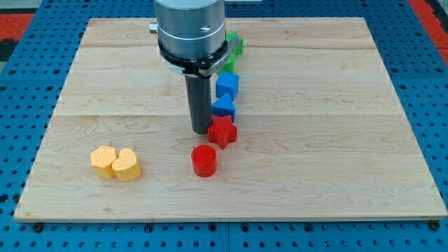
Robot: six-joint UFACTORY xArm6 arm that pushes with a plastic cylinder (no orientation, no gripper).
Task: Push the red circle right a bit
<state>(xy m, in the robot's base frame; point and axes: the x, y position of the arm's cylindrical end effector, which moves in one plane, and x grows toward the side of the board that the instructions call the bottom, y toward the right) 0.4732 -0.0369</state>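
Blocks logged near to far from my tip [201,131]. Red circle [204,160] sits just below it, apart. Two yellow blocks [115,163], touching, lie well to the view's left. Red star [222,131] is just right of my tip. Beyond run blue blocks [225,96], then green [233,54]. No pincer fitted, only the bare rod.
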